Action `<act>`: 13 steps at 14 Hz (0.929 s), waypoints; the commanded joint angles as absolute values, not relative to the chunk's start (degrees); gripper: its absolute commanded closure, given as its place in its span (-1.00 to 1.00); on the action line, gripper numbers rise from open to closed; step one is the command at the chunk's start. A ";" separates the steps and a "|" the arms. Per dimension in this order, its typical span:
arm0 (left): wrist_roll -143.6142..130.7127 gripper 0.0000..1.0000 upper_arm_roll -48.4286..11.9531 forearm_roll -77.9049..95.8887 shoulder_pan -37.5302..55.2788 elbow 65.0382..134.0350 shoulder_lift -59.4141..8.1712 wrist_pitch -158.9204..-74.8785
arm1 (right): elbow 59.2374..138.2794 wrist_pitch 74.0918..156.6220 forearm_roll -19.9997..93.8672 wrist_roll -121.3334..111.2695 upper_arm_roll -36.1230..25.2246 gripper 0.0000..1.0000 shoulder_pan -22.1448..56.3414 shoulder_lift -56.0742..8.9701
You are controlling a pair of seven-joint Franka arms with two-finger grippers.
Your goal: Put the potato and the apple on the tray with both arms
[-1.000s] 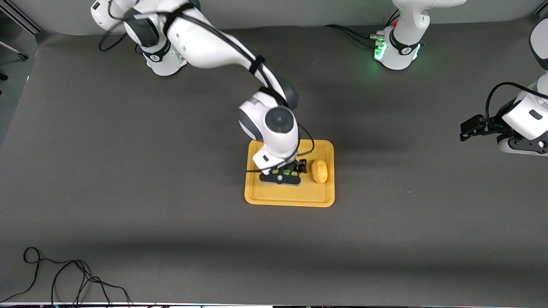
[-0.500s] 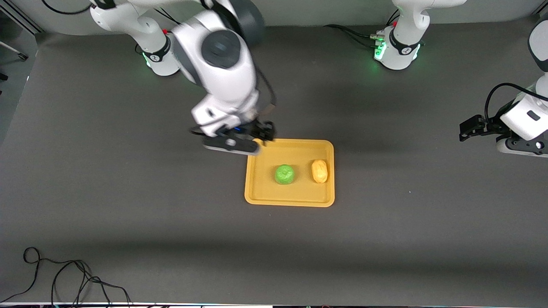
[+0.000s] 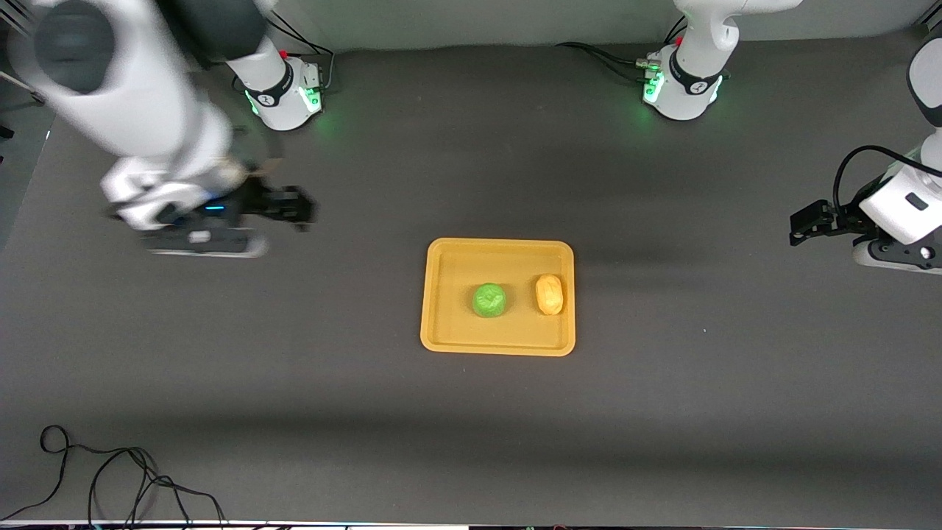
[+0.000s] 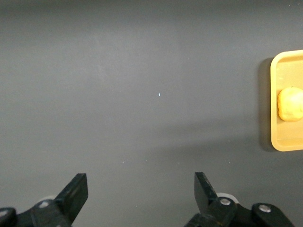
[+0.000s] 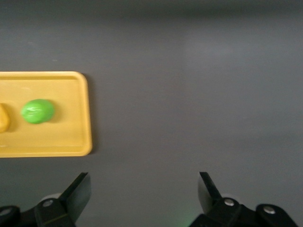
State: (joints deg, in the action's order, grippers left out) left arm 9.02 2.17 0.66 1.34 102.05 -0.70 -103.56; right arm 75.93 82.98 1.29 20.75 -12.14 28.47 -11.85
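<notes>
- I read the right gripper point(image 3: 294, 210) over bare table toward the right arm's end, well apart from the tray point(image 3: 441, 294); its fingers point(image 5: 78, 191) stand released, holding nothing.
- I see the orange-yellow tray mid-table, flat on the dark mat.
- The green apple point(image 3: 489, 300) rests in the tray, near its middle.
- The potato point(image 3: 549, 294) lies in the tray just beside the apple, toward the left arm's end, not touching it.
- The left gripper point(image 3: 802, 224) waits over bare table at the left arm's end, fingers point(image 4: 75, 191) spread, empty.

The green apple point(image 3: 489, 300) and yellow-tan potato point(image 3: 549, 294) lie side by side, apart, on the orange-yellow tray point(image 3: 449, 335).
</notes>
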 commanded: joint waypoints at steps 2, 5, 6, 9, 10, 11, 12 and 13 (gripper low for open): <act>9.32 -0.99 2.11 0.18 1.23 99.32 -2.11 -102.39 | 84.45 84.99 1.05 9.08 -6.53 -1.00 13.76 -4.58; 9.32 -0.99 2.11 0.09 1.23 99.49 -2.02 -102.30 | 87.70 86.83 0.53 3.27 -1.33 -1.00 2.58 -2.29; 9.40 -0.99 2.11 0.09 1.23 99.58 -2.02 -102.39 | 89.11 87.88 0.53 1.34 -0.54 -1.00 0.20 -1.68; 9.58 -0.99 2.11 0.09 1.23 100.46 -1.41 -102.57 | 91.67 89.91 0.53 -1.67 0.44 -1.00 -3.86 -0.27; 9.49 -0.99 2.11 0.09 1.32 100.63 -1.49 -102.83 | 91.58 89.91 0.53 -1.76 0.44 -1.00 -3.87 -0.35; 9.41 -0.99 2.02 0.17 1.41 100.90 -1.49 -102.92 | 91.32 89.74 0.53 -1.76 0.35 -1.00 -3.69 -0.53; 9.32 -0.99 2.02 0.18 1.49 100.90 -1.32 -102.57 | 90.88 89.74 0.44 -2.02 0.35 -1.00 -3.52 -0.88; 9.32 -0.99 2.02 0.26 1.49 100.90 -1.23 -102.48 | 90.44 89.48 0.53 -2.11 0.35 -1.00 -3.34 -0.97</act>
State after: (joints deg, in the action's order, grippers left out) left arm 9.02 2.11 0.66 1.33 100.78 -1.70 -103.20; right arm 89.29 88.77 1.28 -0.96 -0.29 -3.42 -2.44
